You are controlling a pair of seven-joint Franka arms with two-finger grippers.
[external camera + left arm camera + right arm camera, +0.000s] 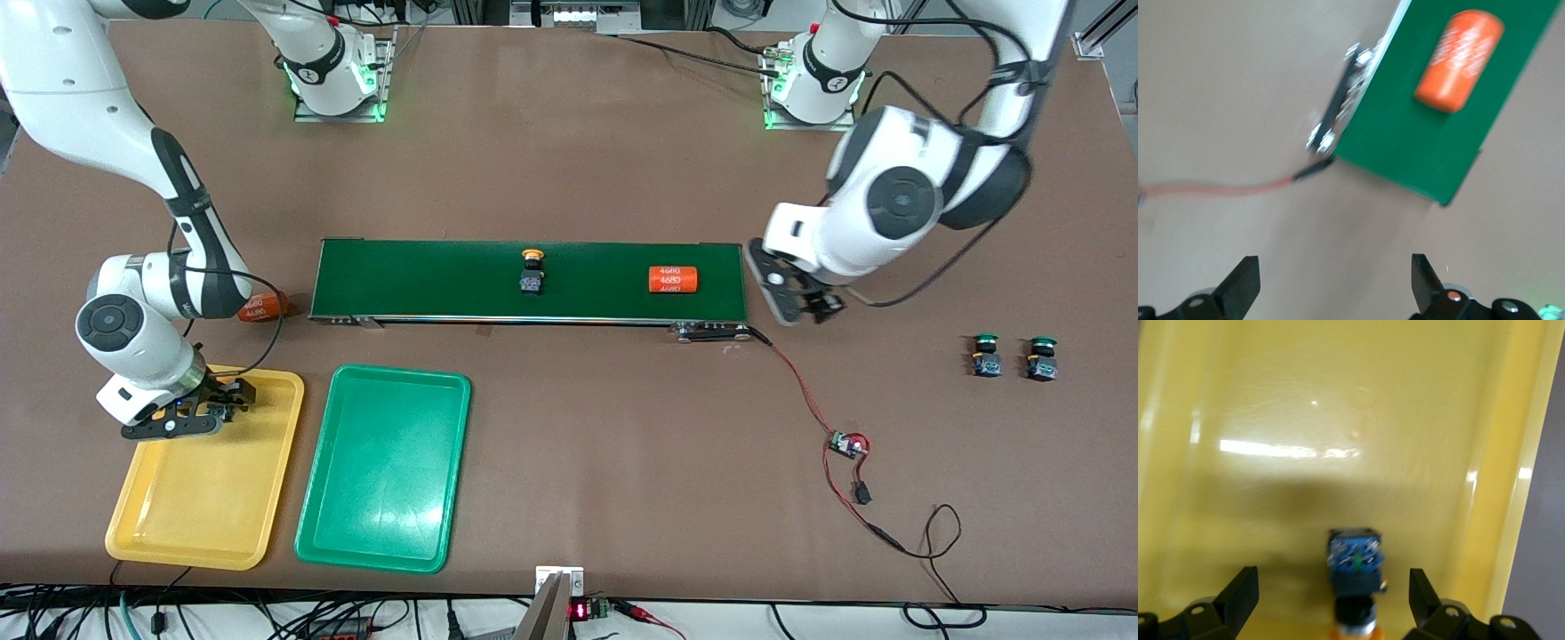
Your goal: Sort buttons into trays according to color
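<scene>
The conveyor belt is carrying a yellow button and an orange cylinder. The yellow tray is lying beside the green tray. The right pincer is hanging open over the yellow tray, a button lying between its fingers; lifting straight up should be avoiding a knock. Its cap is being cut off. The left pincer, open, is hovering off the belt's end. Two green buttons are waiting on the desk.

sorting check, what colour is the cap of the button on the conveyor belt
Yellow-orange: the button on the conveyor belt shows it best in the front view.
</scene>
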